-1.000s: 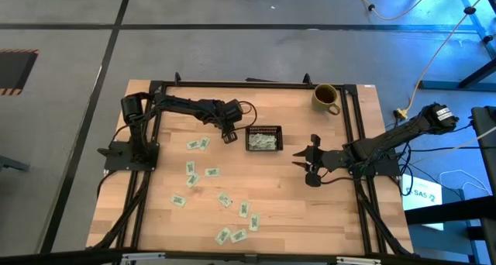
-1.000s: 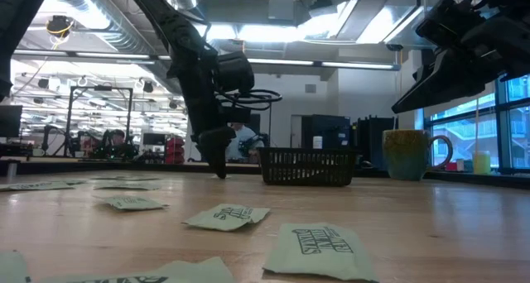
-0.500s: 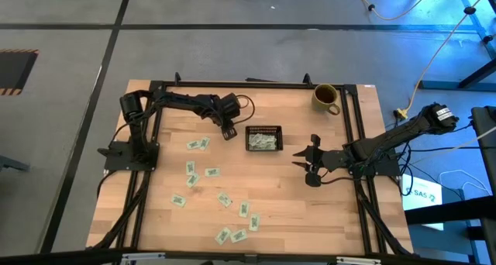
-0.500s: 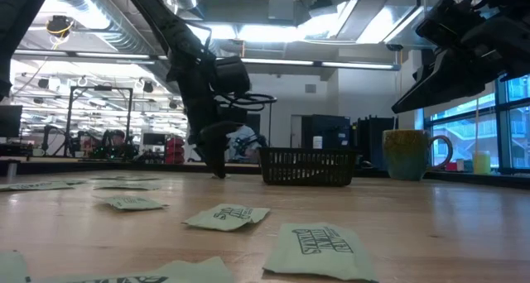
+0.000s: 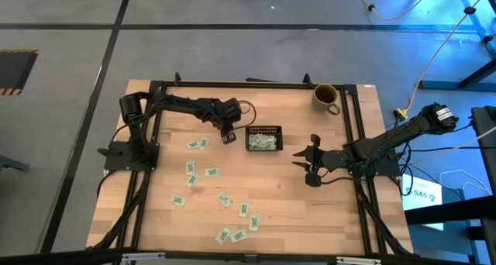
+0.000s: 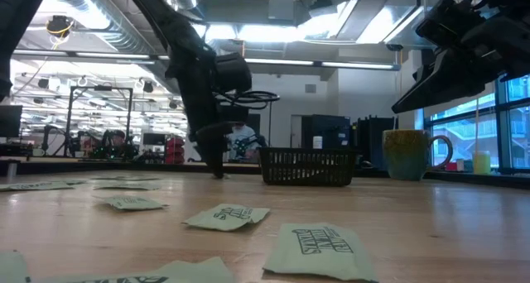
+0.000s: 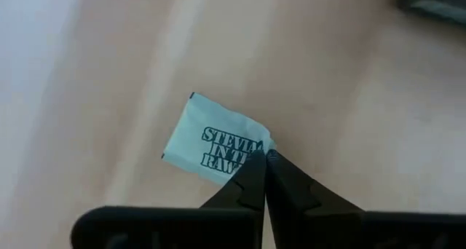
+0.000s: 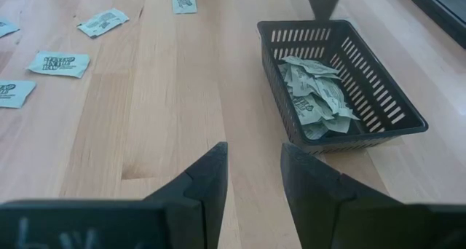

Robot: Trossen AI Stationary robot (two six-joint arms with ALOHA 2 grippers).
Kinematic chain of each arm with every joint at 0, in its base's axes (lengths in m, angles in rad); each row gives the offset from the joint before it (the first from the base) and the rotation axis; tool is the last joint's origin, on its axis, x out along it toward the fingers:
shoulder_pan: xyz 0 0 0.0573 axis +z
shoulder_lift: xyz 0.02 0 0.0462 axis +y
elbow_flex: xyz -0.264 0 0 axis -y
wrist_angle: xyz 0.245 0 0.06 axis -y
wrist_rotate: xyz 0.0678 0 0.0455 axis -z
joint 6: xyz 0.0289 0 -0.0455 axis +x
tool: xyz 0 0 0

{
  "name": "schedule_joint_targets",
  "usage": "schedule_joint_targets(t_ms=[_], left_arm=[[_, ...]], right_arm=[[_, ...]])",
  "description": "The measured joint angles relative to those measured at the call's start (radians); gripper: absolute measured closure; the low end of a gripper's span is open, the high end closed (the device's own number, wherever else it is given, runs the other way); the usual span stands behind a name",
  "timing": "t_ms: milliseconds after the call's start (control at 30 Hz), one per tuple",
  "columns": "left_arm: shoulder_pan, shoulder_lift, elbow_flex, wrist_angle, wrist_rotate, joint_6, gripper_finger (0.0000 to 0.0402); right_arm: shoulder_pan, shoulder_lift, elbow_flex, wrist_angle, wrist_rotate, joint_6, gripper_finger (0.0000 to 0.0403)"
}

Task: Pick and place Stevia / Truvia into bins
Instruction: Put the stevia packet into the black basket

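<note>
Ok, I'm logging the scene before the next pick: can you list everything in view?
loose packets: about eleven, pale green, scattered on the table's near-left part
pinched packet: one, pale green, at the left gripper's tips
binned packets: a pile, pale green, inside the tray
tray: one, black, table centre
mug: one, olive-yellow, far-right corner
table: one, light wood
left gripper: shut on the pinched packet's corner, left of the tray
right gripper: open, waiting right of the tray

Table [image 5: 310, 211] – pale wood, matt; packets [image 8: 60, 63] – paper; tray [image 8: 378, 89] – slotted black plastic
</note>
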State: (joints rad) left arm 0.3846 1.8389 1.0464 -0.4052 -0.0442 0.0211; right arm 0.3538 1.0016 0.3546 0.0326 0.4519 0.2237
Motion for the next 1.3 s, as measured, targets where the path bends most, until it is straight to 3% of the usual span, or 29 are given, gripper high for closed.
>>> schedule_joint_targets(t_ms=[133,367,567,900,1300], left_arm=[[-0.036,-0.06,-0.002,0.016,0.001,0.001,0.0399],[-0.113,-0.181,0.001,0.132,-0.129,-0.027,0.0399],[-0.201,-0.197,0.002,0.263,-0.038,0.075,0.0398],[-0.289,-0.1,0.075,0.269,-0.042,0.123,0.0398],[-0.284,0.079,0.267,0.037,-0.041,0.131,0.0398]], right_arm=[[0.0,0.0,0.0,0.0,0.0,-0.006,0.0272],[0.0,0.0,0.0,0.0,0.0,-0.025,0.0272],[0.0,0.0,0.0,0.003,0.0,-0.024,0.0272],[-0.001,0.001,0.0,0.023,0.0,-0.024,0.0272],[-0.001,0.003,0.0,0.029,0.001,-0.019,0.0272]])
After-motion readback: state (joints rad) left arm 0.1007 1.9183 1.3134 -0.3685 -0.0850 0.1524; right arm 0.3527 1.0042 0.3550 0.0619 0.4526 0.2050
